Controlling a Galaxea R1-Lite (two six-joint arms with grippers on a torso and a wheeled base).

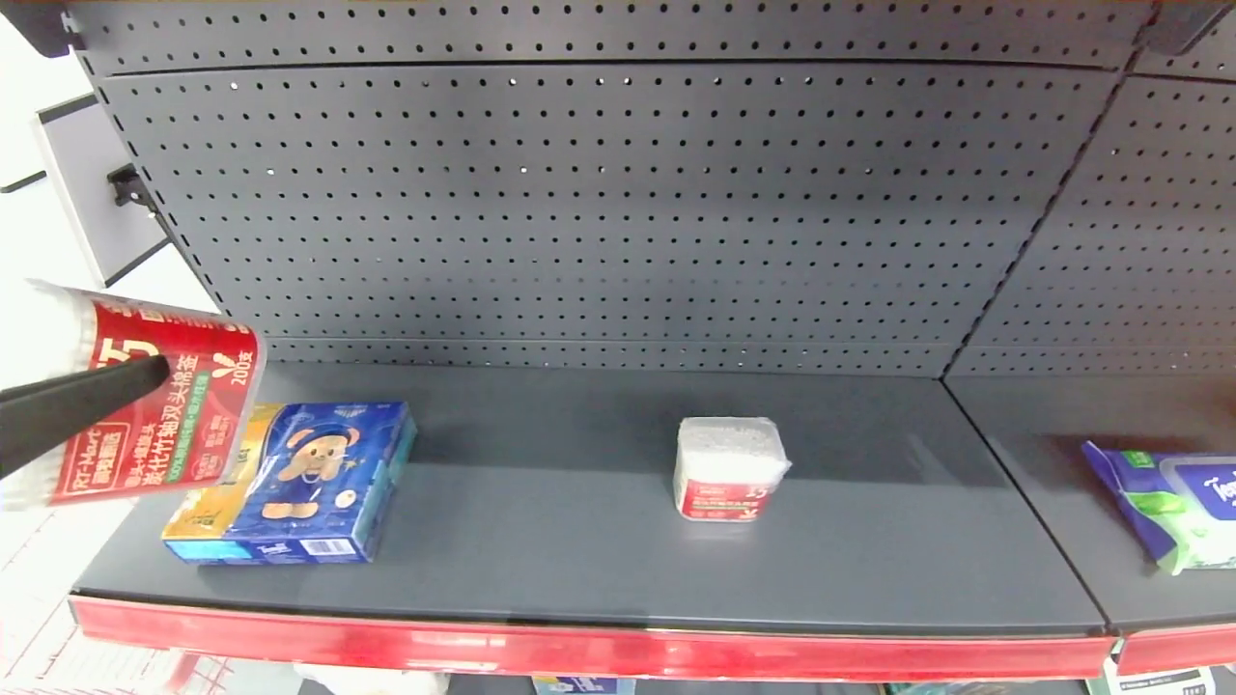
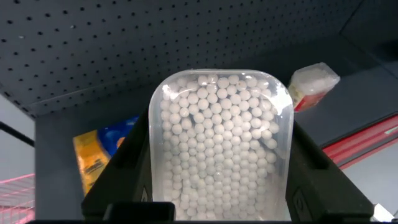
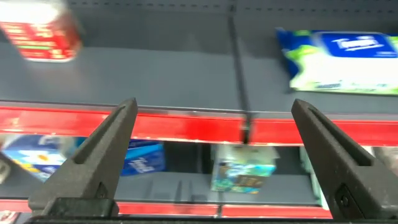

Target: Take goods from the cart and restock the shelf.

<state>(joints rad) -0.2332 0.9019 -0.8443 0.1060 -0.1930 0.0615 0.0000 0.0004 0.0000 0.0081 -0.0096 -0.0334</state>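
Note:
A clear cotton swab box with a red label (image 1: 183,425) hangs tilted above the shelf's left end, and my left gripper (image 1: 145,386) is shut on it. From the left wrist, the box's swab-filled end (image 2: 221,112) sits between the two black fingers (image 2: 121,174). Below it on the grey shelf (image 1: 579,550) lies a blue tissue box with a bear (image 1: 299,483). A second, smaller swab box (image 1: 729,468) stands mid-shelf. My right gripper (image 3: 214,165) is open and empty, level with the shelf's red front edge (image 3: 186,124).
A blue and green wet-wipes pack (image 1: 1168,502) lies on the neighbouring shelf section to the right, also seen as the wipes pack (image 3: 339,59). A perforated back panel (image 1: 618,212) closes the rear. More packaged goods (image 3: 242,174) sit on the shelf below.

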